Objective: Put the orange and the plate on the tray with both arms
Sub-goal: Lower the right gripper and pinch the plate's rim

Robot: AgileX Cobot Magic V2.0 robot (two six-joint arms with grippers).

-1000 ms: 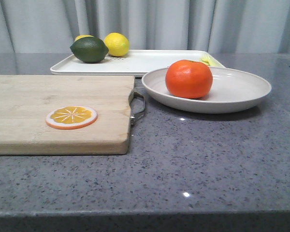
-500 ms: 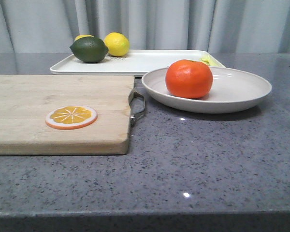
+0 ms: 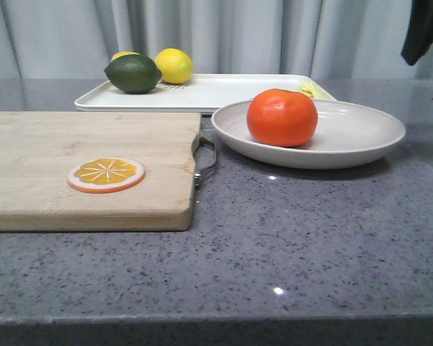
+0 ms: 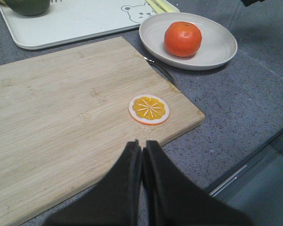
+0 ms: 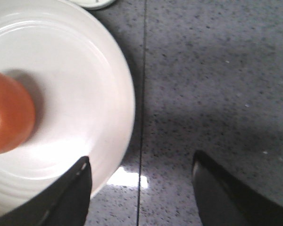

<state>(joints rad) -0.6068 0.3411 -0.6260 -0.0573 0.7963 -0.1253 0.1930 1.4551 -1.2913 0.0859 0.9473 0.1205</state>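
The orange sits in the off-white plate on the grey counter, right of the cutting board. The white tray lies behind them. In the left wrist view my left gripper is shut and empty above the board's near edge, with the orange, the plate and the tray farther off. In the right wrist view my right gripper is open above the plate's rim, with the orange to one side. A dark part of the right arm shows at the front view's top right.
A wooden cutting board with a metal handle carries an orange slice. A green lime and a yellow lemon sit on the tray's far left end. The grey counter's front edge is near.
The right arm has come into the front view at the top right. The orange, plate and tray have not moved.
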